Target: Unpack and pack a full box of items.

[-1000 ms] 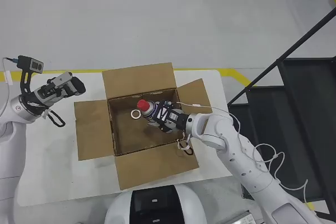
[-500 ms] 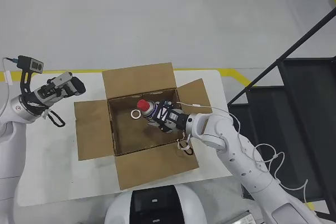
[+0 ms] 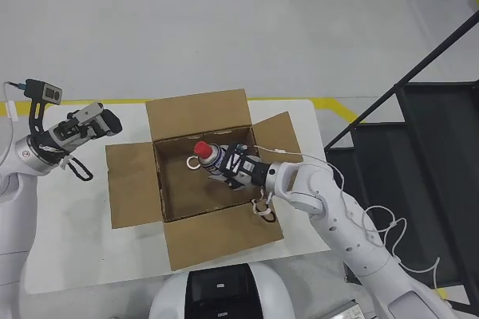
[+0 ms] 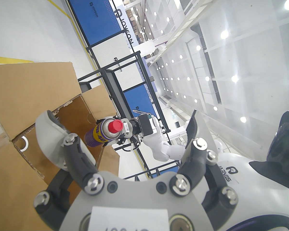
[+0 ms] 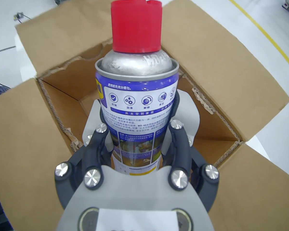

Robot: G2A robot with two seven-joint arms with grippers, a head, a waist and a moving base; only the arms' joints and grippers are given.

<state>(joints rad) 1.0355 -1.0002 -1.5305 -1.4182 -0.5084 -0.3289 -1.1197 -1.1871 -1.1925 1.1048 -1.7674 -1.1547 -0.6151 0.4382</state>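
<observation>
Spray can (image 5: 137,92) is sitting clenched in my right gripper (image 5: 139,121), with both fingers pressing on the label's sides low on the body. I am holding it tilted over the open box (image 3: 136,191), near the middle of the opening, and its red cap (image 5: 136,25) is pointing toward the far wall. From the left wrist view the can is riding above the rim, not resting on the bottom. A pale ring (image 3: 191,163) is lying inside the box just beside the cap.

I cannot tell whether this can is coming out or going in, so I am planning for both. Either way I am trying to hold the grip low and even, since the smooth metal could be slipping through the fingers if I loosen early. I am also watching the torn inner edges of the flaps and keeping the cap off the cardboard. If I am lowering it, I am aiming for bare floor away from the ring. If I am lifting it, I am raising it straight until the base is passing the rim.

My left gripper (image 3: 104,121) is hanging over the table (image 3: 72,239) beside the left flap, well apart from the can, fingers spread wide around nothing.

The white table is carrying the box with all four flaps folded out. Pale floor is running behind it, with a yellow line (image 3: 335,104) crossing it and a dark stair frame (image 3: 431,127) standing to my right.
</observation>
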